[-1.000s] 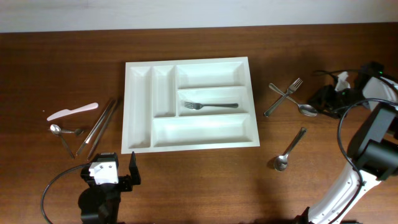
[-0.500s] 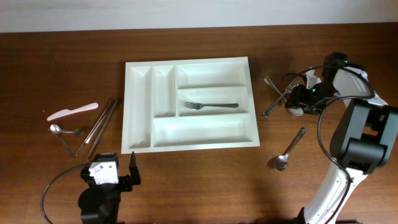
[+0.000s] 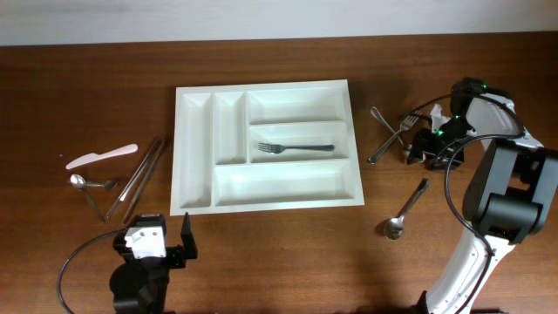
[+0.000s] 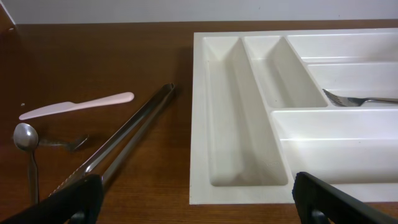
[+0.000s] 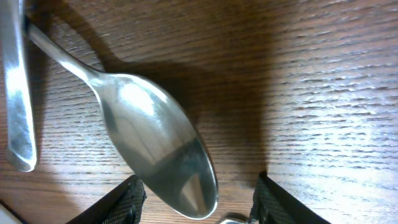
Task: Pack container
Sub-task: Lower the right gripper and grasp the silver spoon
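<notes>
Overhead, the container sits centred on the table with one fork in its middle long compartment; tongs, knife and spoons lie outside. Right pincer, half-spread, straddles a spoon unpinched; left pincer hangs spread wide

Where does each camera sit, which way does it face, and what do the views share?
Overhead: above the table, looking straight down on the container; left gripper bottom left, right gripper at right.
Left wrist: low over the table, facing the container's long side; dark left fingers in the bottom corners.
Right wrist: close above the wood, looking down on a spoon; right fingers at the bottom edge.
Shared: overhead and left wrist both show container, fork and tongs.
</notes>
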`<state>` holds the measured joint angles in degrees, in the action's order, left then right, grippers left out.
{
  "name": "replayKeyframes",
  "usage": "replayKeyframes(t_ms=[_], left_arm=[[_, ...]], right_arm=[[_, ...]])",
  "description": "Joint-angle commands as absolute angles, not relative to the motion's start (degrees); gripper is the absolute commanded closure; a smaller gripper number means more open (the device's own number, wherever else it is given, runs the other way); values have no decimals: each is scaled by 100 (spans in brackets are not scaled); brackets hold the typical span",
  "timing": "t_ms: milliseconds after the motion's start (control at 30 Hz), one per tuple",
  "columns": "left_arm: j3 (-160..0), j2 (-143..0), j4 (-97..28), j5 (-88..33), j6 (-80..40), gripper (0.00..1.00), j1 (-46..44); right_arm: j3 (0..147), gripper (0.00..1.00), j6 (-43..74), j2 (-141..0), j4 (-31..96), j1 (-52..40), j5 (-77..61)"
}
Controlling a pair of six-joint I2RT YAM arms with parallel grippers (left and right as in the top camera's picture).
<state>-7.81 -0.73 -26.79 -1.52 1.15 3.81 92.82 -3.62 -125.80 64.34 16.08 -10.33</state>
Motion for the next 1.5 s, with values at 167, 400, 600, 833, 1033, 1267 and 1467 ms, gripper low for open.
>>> replayKeyframes(t_ms=[167, 400, 600, 833, 1033, 1267, 1467], left_arm=[[-770, -30, -2703, -193, 224, 1, 379], [-770, -30, -2703, -193, 224, 1, 379], [-770, -30, -2703, -193, 224, 1, 379], [-770, -30, -2703, -193, 224, 1, 381], [-770, -30, -2703, -193, 224, 1, 381], [-770, -30, -2703, -196, 224, 1, 381], [-770, -30, -2703, -193, 224, 1, 381]], right_arm=[[9214, 49, -357, -12617, 6165, 1612, -897], [9214, 48, -357, -12617, 5778, 1594, -1404], [9214, 48, -362, -12617, 5535, 1455, -1479], [9214, 67, -355, -12617, 5413, 1282, -1481], [9214, 88, -270, -12617, 5413, 1271, -1479], [9214, 96, -255, -12617, 5422, 1271, -1479], [9216, 96, -204, -12615, 5439, 1306, -1479]])
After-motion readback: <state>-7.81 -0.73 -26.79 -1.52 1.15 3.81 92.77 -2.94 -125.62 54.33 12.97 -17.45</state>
